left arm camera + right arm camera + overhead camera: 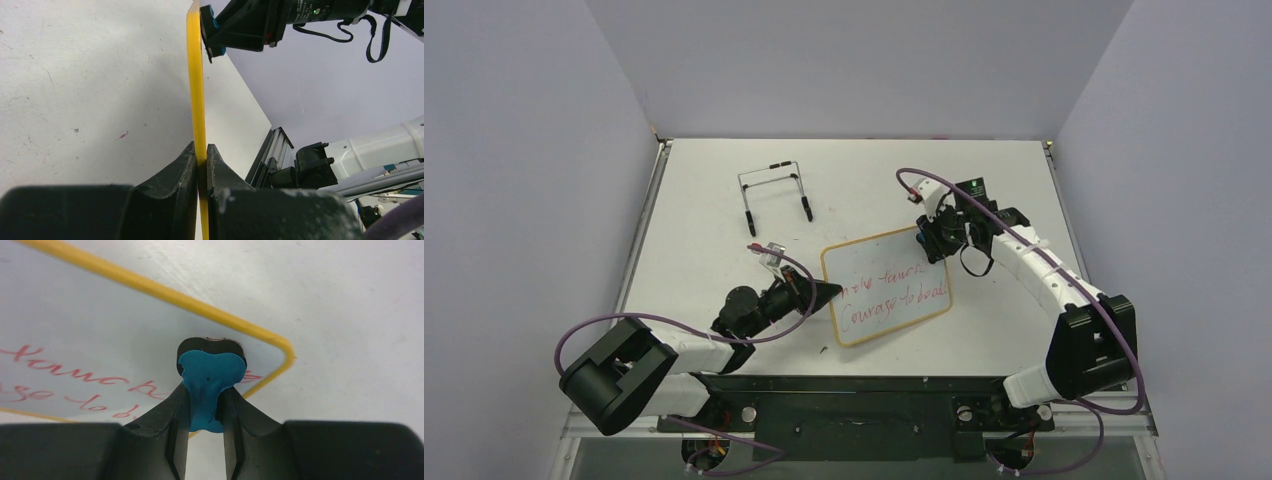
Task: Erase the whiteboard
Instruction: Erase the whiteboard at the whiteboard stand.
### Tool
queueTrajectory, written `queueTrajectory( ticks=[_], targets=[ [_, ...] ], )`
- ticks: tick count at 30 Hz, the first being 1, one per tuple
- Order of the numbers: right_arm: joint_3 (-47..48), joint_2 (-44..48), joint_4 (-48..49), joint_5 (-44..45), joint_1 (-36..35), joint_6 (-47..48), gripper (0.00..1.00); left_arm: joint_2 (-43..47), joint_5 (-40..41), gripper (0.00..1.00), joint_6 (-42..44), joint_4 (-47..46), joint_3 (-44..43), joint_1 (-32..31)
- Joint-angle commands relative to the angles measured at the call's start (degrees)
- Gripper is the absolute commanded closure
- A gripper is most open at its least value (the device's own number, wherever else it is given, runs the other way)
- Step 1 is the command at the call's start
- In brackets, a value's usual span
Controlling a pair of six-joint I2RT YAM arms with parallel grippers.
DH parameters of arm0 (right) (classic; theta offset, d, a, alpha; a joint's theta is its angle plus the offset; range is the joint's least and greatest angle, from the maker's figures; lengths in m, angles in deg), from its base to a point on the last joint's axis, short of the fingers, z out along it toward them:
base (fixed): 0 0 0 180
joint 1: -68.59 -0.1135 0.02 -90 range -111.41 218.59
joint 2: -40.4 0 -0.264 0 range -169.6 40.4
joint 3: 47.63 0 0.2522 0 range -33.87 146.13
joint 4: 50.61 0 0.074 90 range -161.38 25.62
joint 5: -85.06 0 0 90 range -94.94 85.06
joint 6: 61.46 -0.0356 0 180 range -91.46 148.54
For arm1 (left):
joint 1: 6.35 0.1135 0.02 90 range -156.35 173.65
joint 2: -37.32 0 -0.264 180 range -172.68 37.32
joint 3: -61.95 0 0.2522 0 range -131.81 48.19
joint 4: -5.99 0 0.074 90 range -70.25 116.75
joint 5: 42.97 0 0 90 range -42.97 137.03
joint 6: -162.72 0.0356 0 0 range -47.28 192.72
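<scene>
Fingers of the left pincer [201,155] are pressed together on the yellow rim of the whiteboard [196,75], which runs edge-on straight up the middle of the left wrist view from the fingertips to the top of the frame. From above, this left pincer [832,293] meets the whiteboard [889,285] at the middle of its left side, just left of centre frame. The board is raised off the table.

Fingers of the right pincer [206,395] are clamped narrowly around the waist of a blue eraser [210,375]. Its dark pad sits against the whiteboard [100,340] just inside the rounded corner at the right of the right wrist view, at the end of the red writing. In the top view the right pincer [929,240] stands over the board's upper right corner, opposite the left one. The same eraser [210,30] shows at the top of the left wrist view, touching the far end of the yellow rim.

Two lines of red handwriting cross the board. Toward the upper left of the top view, well apart from the board, stands a silver wire stand [774,190].
</scene>
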Motion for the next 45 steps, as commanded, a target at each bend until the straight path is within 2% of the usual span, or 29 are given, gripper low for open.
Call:
queueTrajectory(
  ticks=[1, 5, 10, 16, 19, 23, 27, 30, 34, 38, 41, 45],
  targets=[
    [0.28, 0.05, 5.68, 10.4, 1.65, -3.54, 1.0, 0.33, -3.41, 1.0, 0.5, -7.39, -2.09, -0.7],
    [0.2, -0.93, 4.13, 13.52, 1.85, -2.53, 1.0, 0.88, -3.3, 1.0, 0.58, -6.81, -2.0, -0.71],
    [0.82, -2.15, -6.44, 0.01, 0.17, 6.79, 1.0, 2.07, -3.14, 1.0, 1.01, -5.66, -2.0, -0.68],
    [1.29, -1.09, -8.93, -4.47, -5.25, 10.53, 1.0, 2.46, -2.97, 1.0, 1.13, -5.55, -1.76, -0.69],
    [1.65, -0.13, -3.01, -1.67, -3.53, 5.42, 1.0, 2.41, -2.85, 1.0, 1.23, -5.53, -1.63, -0.64],
    [-0.11, 2.19, 5.31, 9.34, 1.92, -3.96, 1.0, 2.13, -3.25, 1.0, 1.12, -5.69, -2.12, -0.7],
    [-1.3, 1.24, 5.39, 13.58, 2.71, -3.55, 1.0, 2.1, -3.56, 1.0, 1.15, -5.35, -2.53, -0.67],
    [-0.47, -1.3, 1.73, 12.63, 2.75, -0.2, 1.0, 2.48, -3.49, 1.0, 1.27, -5.0, -2.41, -0.65],
    [-0.35, -2.15, -5.98, 4.7, 1.61, 7.18, 1.0, 4.11, -2.98, 1.0, 1.91, -3.52, -2.11, -0.56],
    [-0.78, -0.96, -9.62, -0.75, -3.64, 13.7, 1.0, 4.4, -2.96, 1.0, 2.24, -3.06, -1.92, -0.46],
    [-0.16, -0.03, -9.41, -2.57, -5.14, 13.32, 1.0, 4.1, -3.08, 1.0, 2.29, -3.62, -1.75, -0.46],
    [0.66, 0.58, -3.04, 1.37, -2.86, 5.76, 1.0, 3.52, -3.2, 1.0, 2.1, -4.29, -1.59, -0.48]
  ],
)
